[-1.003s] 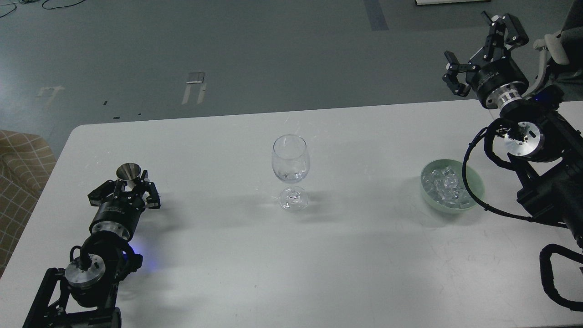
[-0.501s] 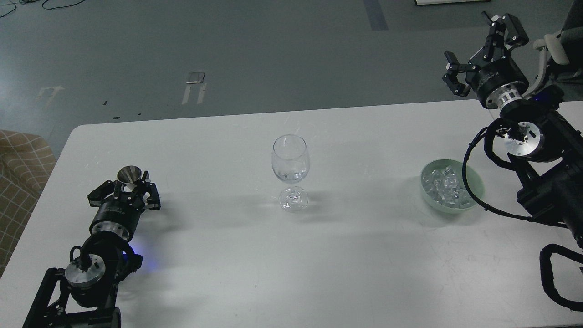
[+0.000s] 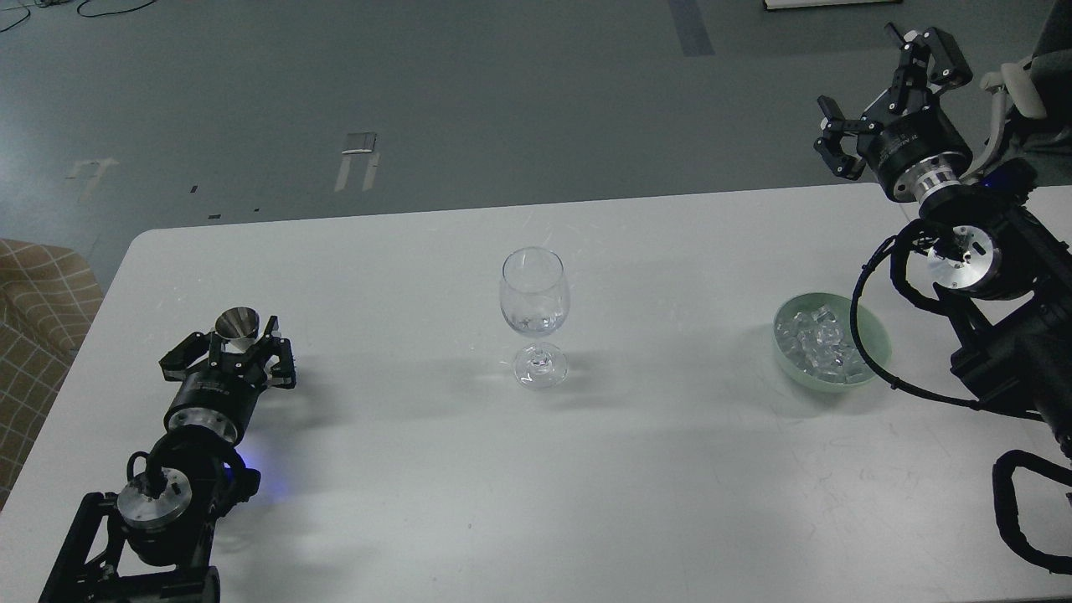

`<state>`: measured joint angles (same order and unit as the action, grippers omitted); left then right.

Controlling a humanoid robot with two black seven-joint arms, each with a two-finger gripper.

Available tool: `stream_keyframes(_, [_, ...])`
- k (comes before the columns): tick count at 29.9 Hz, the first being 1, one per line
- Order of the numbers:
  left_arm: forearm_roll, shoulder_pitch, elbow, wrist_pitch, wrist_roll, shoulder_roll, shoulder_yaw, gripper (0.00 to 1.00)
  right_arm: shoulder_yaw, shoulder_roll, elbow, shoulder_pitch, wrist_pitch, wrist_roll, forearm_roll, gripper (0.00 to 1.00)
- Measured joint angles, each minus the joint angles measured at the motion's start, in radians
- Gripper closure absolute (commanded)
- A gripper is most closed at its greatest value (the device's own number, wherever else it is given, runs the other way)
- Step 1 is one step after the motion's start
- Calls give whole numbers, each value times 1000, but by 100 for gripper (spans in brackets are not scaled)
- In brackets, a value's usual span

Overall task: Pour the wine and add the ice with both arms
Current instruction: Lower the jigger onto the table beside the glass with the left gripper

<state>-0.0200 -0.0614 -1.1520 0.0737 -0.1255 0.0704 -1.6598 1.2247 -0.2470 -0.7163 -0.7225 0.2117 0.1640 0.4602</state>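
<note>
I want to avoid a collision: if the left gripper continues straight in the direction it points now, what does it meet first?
Probably the small metal cup: it stands right at the left gripper, between its fingers. Contact is unclear.

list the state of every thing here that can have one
wine glass: upright, no wine visible in it
metal cup: upright on the table, between the fingers of the left gripper
green bowl: upright, holding ice
right gripper: open, holding nothing, raised beyond the table's far edge
</note>
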Motion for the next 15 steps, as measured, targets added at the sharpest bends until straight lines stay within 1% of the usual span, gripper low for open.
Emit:
stream_keyframes(6, [0,-1,0,-1,-1,1,3,34,1,0,1,0,0,0,0,0])
stream_keyframes(8, [0,-1,0,-1,-1,2,3,25,1,0,1,0,0,0,0,0])
stream_keyframes(9, [0,-1,0,-2,-1,3,3,17,1,0,1,0,0,0,0,0])
stream_keyframes(11, [0,-1,-1,-5,-1,9,3,13,1,0,1,0,0,0,0,0])
stream_keyframes(13, [0,3,-2,-8,-1,16,3,4,1,0,1,0,0,0,0,0])
stream_keyframes(15, [0,4,-3,-9,-1,21,3,3,1,0,0,0,0,0,0,0])
